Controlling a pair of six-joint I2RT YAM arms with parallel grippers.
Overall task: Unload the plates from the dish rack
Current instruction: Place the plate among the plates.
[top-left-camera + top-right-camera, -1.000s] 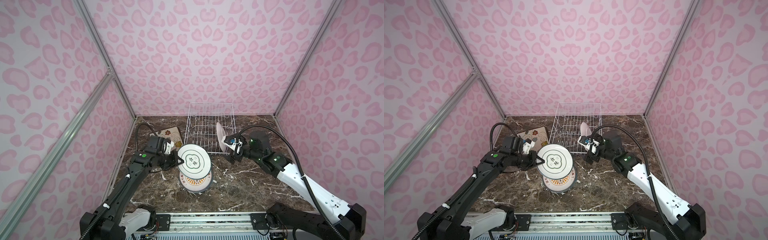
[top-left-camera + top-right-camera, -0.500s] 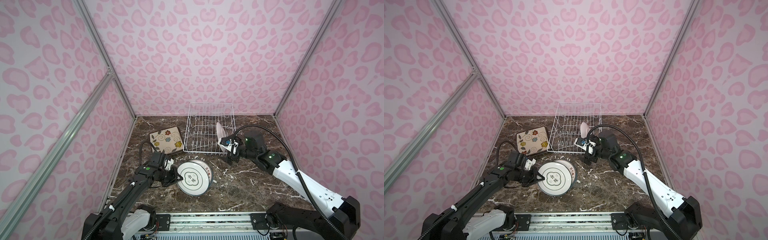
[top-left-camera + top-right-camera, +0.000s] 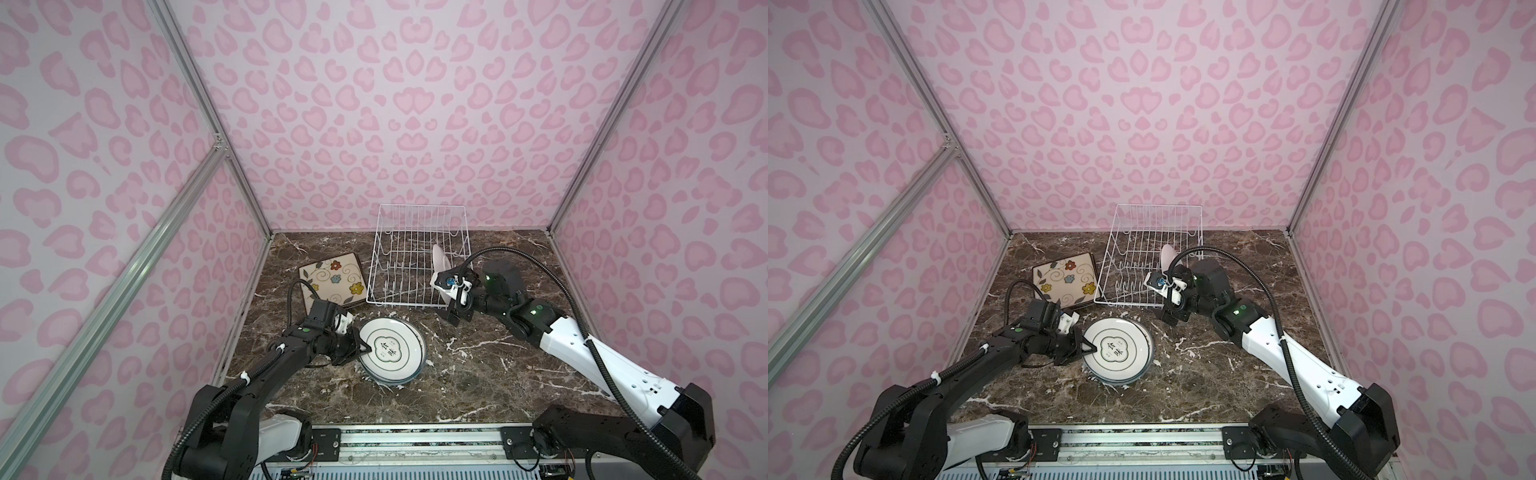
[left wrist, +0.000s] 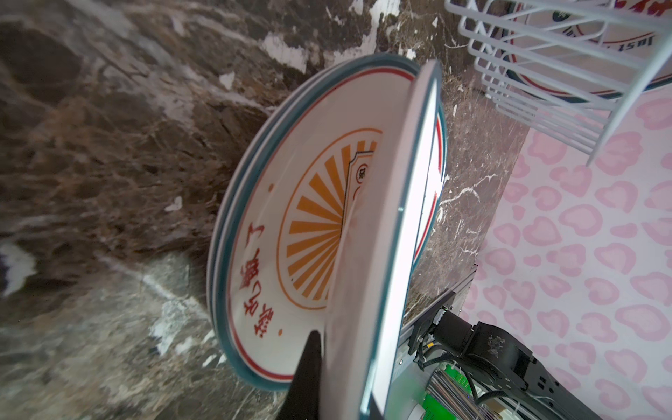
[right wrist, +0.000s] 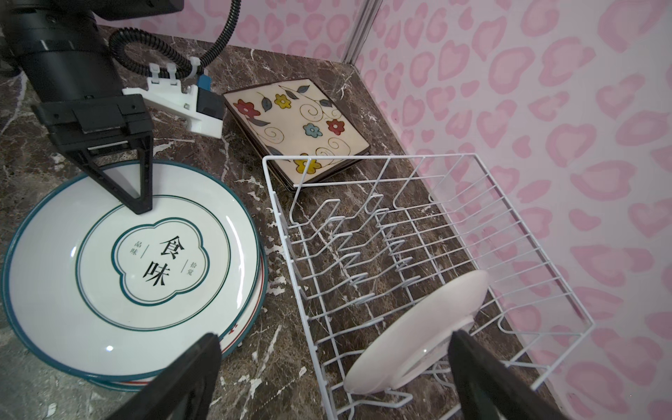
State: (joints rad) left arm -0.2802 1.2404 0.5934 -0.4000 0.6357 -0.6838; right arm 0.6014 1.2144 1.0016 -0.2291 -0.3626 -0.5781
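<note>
My left gripper (image 3: 364,349) (image 3: 1094,349) is shut on the left rim of a round white plate (image 3: 390,350) (image 3: 1119,347) (image 5: 138,269) with a teal ring and black characters. It holds the plate slightly tilted on a stack of round plates (image 4: 262,254) (image 5: 251,317). One finger (image 4: 309,358) shows under the rim; the other is hidden behind the plate (image 4: 385,254). The dish rack (image 3: 409,266) (image 3: 1144,266) (image 5: 400,218) holds one round white plate (image 3: 439,259) (image 3: 1167,255) (image 5: 418,327), standing at its front right. My right gripper (image 3: 446,300) (image 3: 1166,300) (image 5: 332,382) is open wide beside that plate.
Stacked square flowered plates (image 3: 332,280) (image 3: 1065,278) (image 5: 298,123) lie flat left of the rack. The marble table (image 3: 478,374) is boxed in by pink patterned walls on three sides. A metal rail (image 3: 415,440) runs along the front edge.
My left arm has lowered the round plate from above the stack down onto it. My right gripper has shifted slightly left toward the plate in the rack, still open.
</note>
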